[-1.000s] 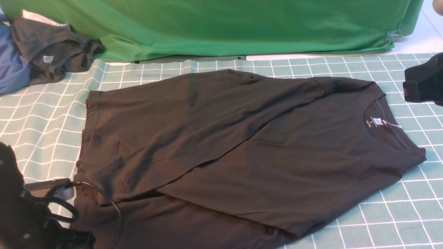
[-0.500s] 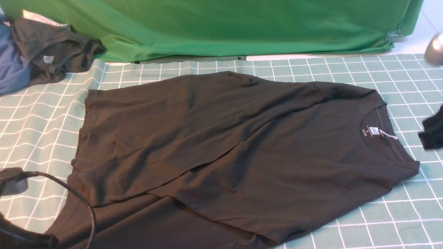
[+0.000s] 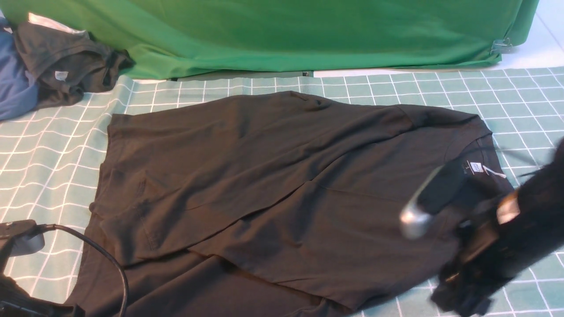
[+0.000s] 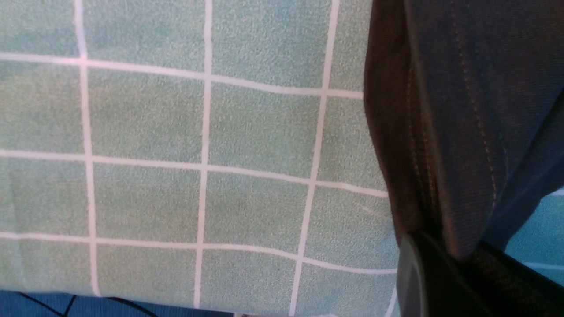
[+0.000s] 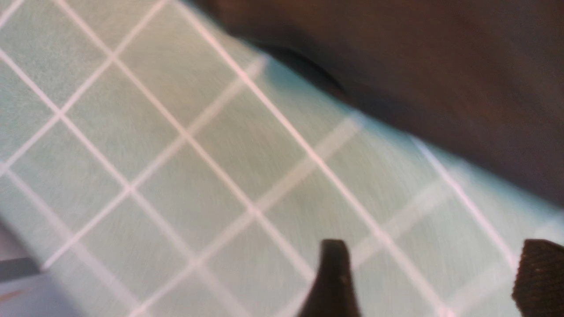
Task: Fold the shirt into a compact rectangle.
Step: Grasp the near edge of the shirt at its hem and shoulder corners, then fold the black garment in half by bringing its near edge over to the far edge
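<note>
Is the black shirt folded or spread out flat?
Partly folded: the shirt has layers turned in over its middle, but it lies long, no compact rectangle.

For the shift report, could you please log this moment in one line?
shirt: flat on checked cloth | left gripper: jaws shut on shirt edge | right gripper: jaws open, empty, beside shirt

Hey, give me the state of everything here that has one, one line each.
shirt: lying flat, partly folded
left end effector: shut on the shirt's edge
right end effector: open, holding nothing
dark grey garment: crumpled in a heap
green cloth: draped across the back
</note>
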You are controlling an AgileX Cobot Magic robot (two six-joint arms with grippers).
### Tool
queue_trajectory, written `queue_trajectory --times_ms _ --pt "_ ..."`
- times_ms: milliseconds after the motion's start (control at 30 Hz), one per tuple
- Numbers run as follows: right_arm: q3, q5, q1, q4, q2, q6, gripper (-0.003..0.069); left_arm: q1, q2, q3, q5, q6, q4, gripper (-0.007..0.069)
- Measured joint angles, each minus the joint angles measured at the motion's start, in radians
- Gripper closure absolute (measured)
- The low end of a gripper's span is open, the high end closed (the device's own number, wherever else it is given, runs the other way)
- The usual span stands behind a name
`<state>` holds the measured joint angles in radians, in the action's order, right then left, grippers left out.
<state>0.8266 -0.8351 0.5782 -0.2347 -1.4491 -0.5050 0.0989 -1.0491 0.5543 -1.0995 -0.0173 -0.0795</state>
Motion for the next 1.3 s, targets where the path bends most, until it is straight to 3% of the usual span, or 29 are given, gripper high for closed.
queue_trajectory --times_ms 167,467,600,633,667,700,767,933,1300 --pt "0.0 0.183 0.092 0.126 -0.119 -0.002 0.0126 0.0 0.0 0.0 0.003 0.017 -0.003 0.062" --pt "0.001 0.281 0.104 0.206 -0.238 -0.006 0.0133 0.0 0.0 0.0 0.019 0.017 -0.009 0.062" --pt "0.002 0.276 0.111 0.205 -0.248 -0.009 0.0249 0.0 0.0 0.0 0.038 0.017 -0.021 0.0619" --pt "0.003 0.271 0.113 0.202 -0.249 -0.009 0.0367 0.0 0.0 0.0 0.044 0.017 -0.031 0.0619" --pt "0.003 0.271 0.113 0.203 -0.249 -0.009 0.0401 0.0 0.0 0.0 0.044 0.017 -0.033 0.0619" --pt "0.003 0.271 0.113 0.211 -0.248 -0.005 0.0514 0.0 0.0 0.0 0.045 0.017 -0.033 0.0618" --pt "0.003 0.253 0.112 0.224 -0.239 -0.001 0.0596 0.0 0.0 0.0 0.042 0.017 -0.035 0.0618" --pt "0.001 0.123 0.112 0.235 -0.145 0.061 0.0622 0.0 0.017 0.015 -0.011 0.017 -0.056 0.0618" --pt "0.001 -0.194 0.112 0.107 0.057 0.086 0.0624 0.0 0.208 0.031 -0.114 0.012 -0.059 0.0618"
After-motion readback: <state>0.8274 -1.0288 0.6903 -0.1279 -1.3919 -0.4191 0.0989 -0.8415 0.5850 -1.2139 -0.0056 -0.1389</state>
